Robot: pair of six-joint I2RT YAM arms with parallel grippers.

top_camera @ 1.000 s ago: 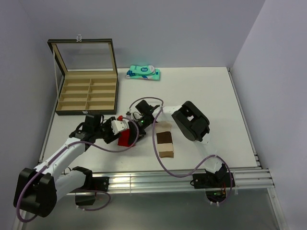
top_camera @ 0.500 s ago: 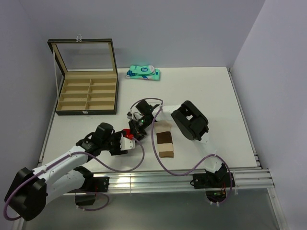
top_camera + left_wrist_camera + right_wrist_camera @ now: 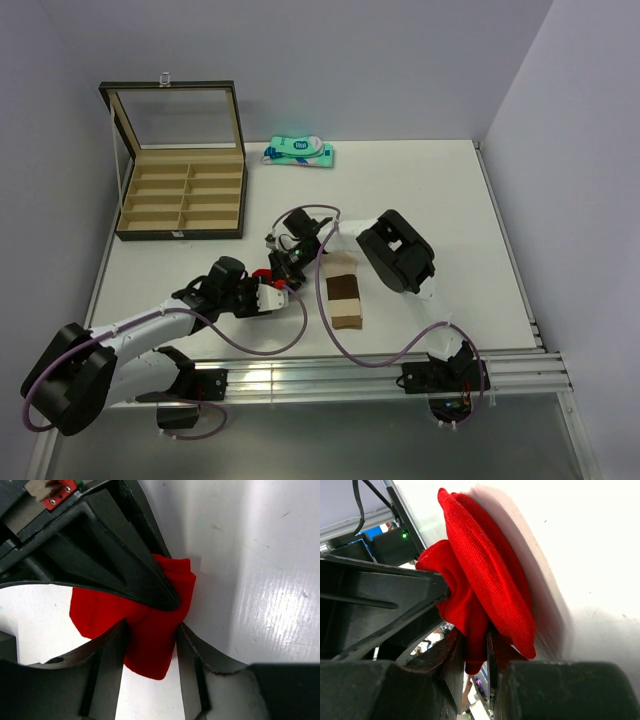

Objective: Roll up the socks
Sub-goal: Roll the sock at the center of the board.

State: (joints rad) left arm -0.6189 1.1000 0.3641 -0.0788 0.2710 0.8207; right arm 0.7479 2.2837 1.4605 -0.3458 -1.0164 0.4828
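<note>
From above, both arms meet at the middle of the bench (image 3: 440, 220). The left end effector (image 3: 270, 293) and the right end effector (image 3: 281, 267) crowd over the red sock (image 3: 262, 275), of which only a sliver shows between them. Just to the right lies the beige sock (image 3: 345, 300), flat and untouched, brown toe end pointing away from the arm bases. Well back sit the teal packet (image 3: 298, 152) and the open compartment box (image 3: 180, 234), neither involved.

On to the left wrist view. The red sock is bunched into a thick fold on the bench, and the left fingers (image 3: 111, 652) stand either side of its lower end, touching its flanks. Whether they are actually squeezing it cannot be told from here. From the upper left, the right arm's dark fingers pin the top of the fold.

The right wrist view settles that side: the right end effector is clenched on a hanging edge of the sock, with layered red folds stacked beside it against the bench.

By the look of it, the step in hand is rolling the red sock, partly folded but not yet a tight roll. The next move likely calls for the left side to get a sure hold on the bundle, so the right can let go and turn more fabric over. The beige sock has yet to be started.
</note>
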